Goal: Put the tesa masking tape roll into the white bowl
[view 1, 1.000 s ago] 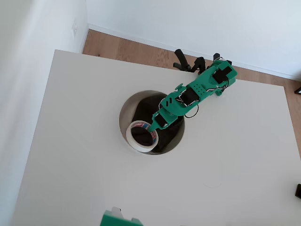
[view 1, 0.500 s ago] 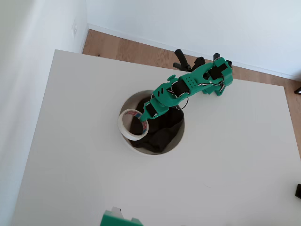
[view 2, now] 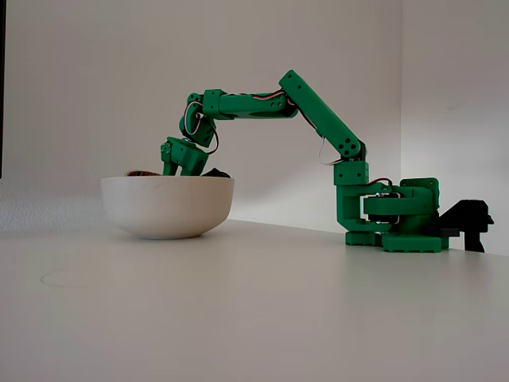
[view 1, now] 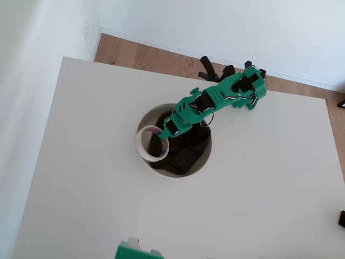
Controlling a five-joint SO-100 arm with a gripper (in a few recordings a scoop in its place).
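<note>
In the overhead view the tesa masking tape roll (view 1: 150, 145) sits at the white bowl's (view 1: 200, 164) left rim, its right edge pinched by the gripper (view 1: 163, 135). Dark cloth (view 1: 186, 151) lies below-right of the gripper.

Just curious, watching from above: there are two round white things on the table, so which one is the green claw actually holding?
The small tape roll, a thin ring with a red-and-blue core, hanging over the left rim; the large bowl merely sits beneath.

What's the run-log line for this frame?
gripper: shut on tape | tape: over bowl's left rim, overhead view | cloth: in bowl | release: not yet
</note>
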